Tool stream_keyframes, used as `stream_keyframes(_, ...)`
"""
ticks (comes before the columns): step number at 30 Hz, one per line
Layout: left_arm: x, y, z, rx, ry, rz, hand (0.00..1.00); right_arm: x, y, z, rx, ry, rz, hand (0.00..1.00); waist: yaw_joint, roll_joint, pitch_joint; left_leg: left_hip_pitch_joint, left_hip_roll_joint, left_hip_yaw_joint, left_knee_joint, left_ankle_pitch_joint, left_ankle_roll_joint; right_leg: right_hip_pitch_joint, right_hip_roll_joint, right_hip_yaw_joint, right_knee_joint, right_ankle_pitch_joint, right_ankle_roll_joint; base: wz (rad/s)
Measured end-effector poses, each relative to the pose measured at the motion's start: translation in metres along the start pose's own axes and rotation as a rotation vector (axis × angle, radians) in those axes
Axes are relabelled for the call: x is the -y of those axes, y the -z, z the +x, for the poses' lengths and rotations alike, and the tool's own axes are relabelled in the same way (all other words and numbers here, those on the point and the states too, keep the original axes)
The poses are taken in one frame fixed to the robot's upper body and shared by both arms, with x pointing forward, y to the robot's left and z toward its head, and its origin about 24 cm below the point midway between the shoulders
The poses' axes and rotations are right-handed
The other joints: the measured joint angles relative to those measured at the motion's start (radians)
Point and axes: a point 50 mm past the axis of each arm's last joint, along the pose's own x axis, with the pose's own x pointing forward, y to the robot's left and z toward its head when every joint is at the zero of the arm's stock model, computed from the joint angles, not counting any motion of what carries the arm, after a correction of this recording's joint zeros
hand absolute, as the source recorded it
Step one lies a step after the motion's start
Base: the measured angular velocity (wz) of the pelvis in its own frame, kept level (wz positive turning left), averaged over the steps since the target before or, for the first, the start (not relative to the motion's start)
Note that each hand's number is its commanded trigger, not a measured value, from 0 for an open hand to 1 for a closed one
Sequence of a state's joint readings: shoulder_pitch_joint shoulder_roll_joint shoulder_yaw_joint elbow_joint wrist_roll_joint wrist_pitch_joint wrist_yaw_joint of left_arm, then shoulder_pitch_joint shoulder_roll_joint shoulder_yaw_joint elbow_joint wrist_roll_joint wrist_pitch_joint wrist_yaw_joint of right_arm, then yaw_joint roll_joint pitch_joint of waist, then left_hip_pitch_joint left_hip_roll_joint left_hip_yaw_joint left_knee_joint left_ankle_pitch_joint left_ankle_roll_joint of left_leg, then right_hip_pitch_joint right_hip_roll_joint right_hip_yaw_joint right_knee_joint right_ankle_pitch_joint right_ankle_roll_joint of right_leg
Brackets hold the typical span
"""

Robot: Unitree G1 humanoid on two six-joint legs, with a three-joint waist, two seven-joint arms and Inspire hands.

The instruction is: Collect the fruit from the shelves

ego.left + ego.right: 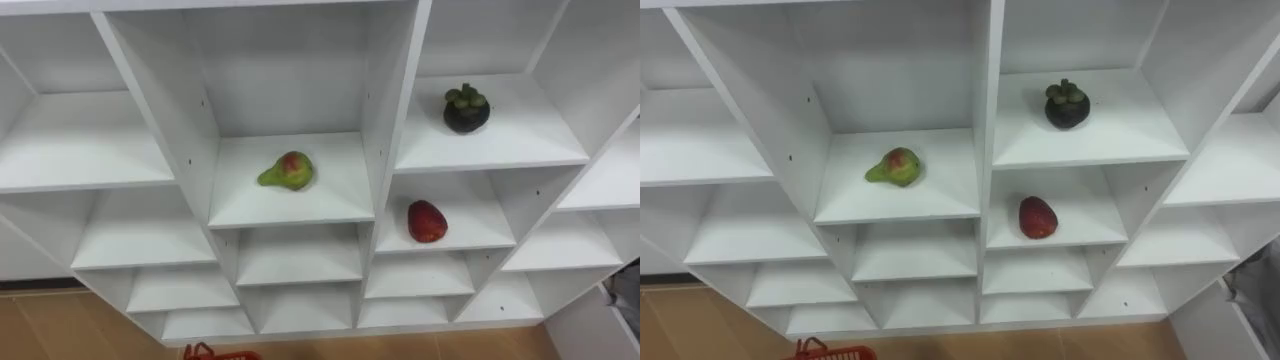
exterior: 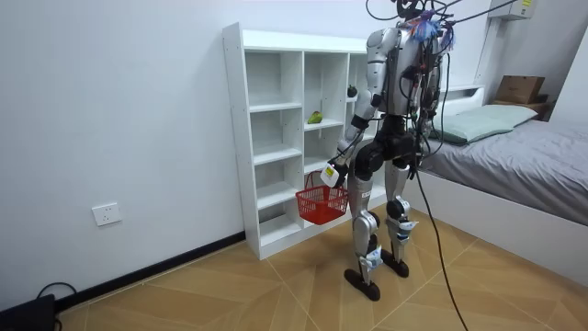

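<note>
Fruit lies in three cubbies of the closet (image 1: 385, 100), none of it collected yet: a pear (image 1: 288, 171) on its side mid-shelf in the middle column, a mangosteen (image 1: 467, 109) in the column to the right of it, and a red fruit (image 1: 427, 221) in the cubby just below the mangosteen, nearer that shelf's front edge. The basket (image 2: 322, 204) is red, looks empty as far as the room view shows, and hangs low on the left, just in front of the lower shelves. It hangs from the left hand (image 2: 334, 172), whose fingers appear hooked round the handle, though they are small in the room view. The likeliest trouble, I judge, is a reaching hand brushing a fruit before it closes. The round mangosteen or the red fruit could then roll over the front lip to the floor (image 1: 60, 330), past the basket. The cubbies are narrow, so a wrist could also knock an upright wall or the shelf above. A swinging basket could catch a lower shelf edge. The pear's cubby is the tallest and gives the most room from above. The floor on the near and left sides is free, while a bed (image 2: 514, 156) hems in the right.
</note>
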State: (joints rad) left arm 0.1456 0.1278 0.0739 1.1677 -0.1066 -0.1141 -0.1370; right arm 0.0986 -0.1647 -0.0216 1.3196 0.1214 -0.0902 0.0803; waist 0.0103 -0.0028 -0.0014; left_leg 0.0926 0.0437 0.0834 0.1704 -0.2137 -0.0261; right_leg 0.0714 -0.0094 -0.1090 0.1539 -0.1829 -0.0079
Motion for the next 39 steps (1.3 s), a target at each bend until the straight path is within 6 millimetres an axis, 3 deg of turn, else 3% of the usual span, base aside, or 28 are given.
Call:
stream_keyframes(31, -0.001, -0.002, 0.0, 0.004, -0.018, 0.001, 1.0, -0.002, 0.0, 0.0, 0.003, 0.037, -0.011, 0.0, -0.001, -0.015, 0.0043, 0.006, -0.001, 0.012, -0.005, 0.0, 0.0, -0.002, 0.001, 0.019, -0.001, 0.001, 0.002, -0.01)
stream_keyframes(39, 0.002, -0.006, 0.001, 0.032, -0.005, 0.026, 1.0, -0.004, -0.013, 0.001, 0.083, 0.075, -0.063, 0.0, 0.001, -0.018, 0.0062, 0.004, -0.001, 0.017, -0.005, 0.0, 0.0, -0.005, 0.002, 0.027, -0.001, 0.002, 0.003, 0.0)
